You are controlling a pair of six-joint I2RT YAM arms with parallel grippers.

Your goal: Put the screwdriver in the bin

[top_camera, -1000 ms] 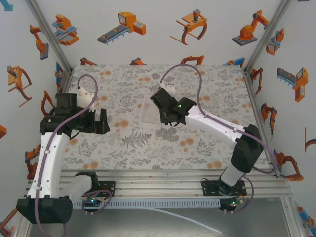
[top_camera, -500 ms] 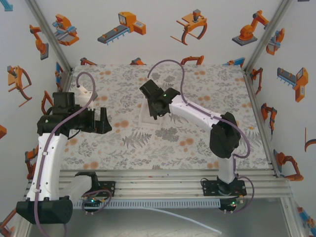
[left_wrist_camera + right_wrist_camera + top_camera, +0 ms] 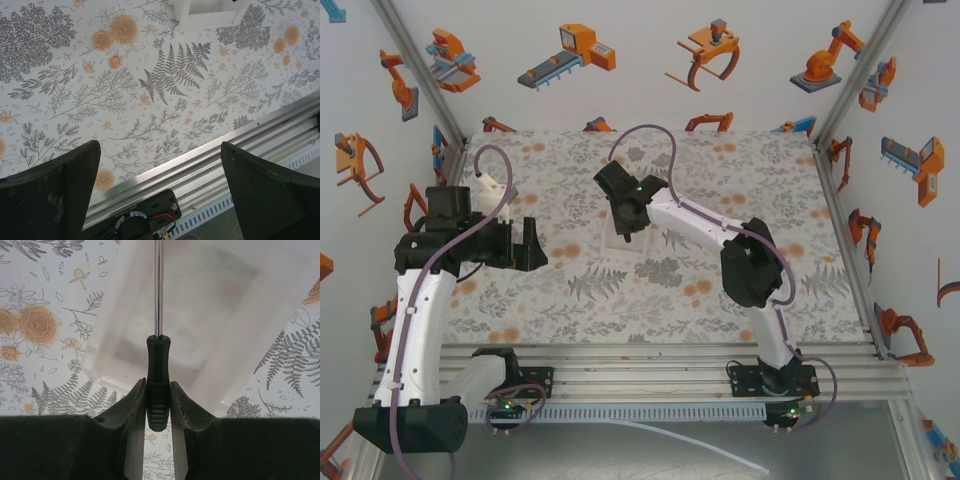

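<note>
**Screwdriver over the bin, ready to drop**

My right pincer is pinching the screwdriver by the lower part of its handle, one finger pressed flat on each side. The handle is stubby, black and ribbed, and those ribs give my pads something to bite. I judge that's why it sits so straight in the grip. The thin shaft catches the light and points directly away from me, out over the floor of the bin.

The bin lies toward the far middle of the tabletop. It's a shallow, milky plastic tray with a raised rim and sloping walls, and the flower print shows faintly through it. Though the tool points at a slant to the tray's sides, I reckon it should land flat inside and not catch the rim. I can't tell how high above the bin floor the tip hangs.

My left pincer is spread wide and holds nothing. It hangs over the near left of the cloth, well apart from the bin, out of the way. The next move looks like a simple release, and the risk is a smooth, round tool rolling.
</note>
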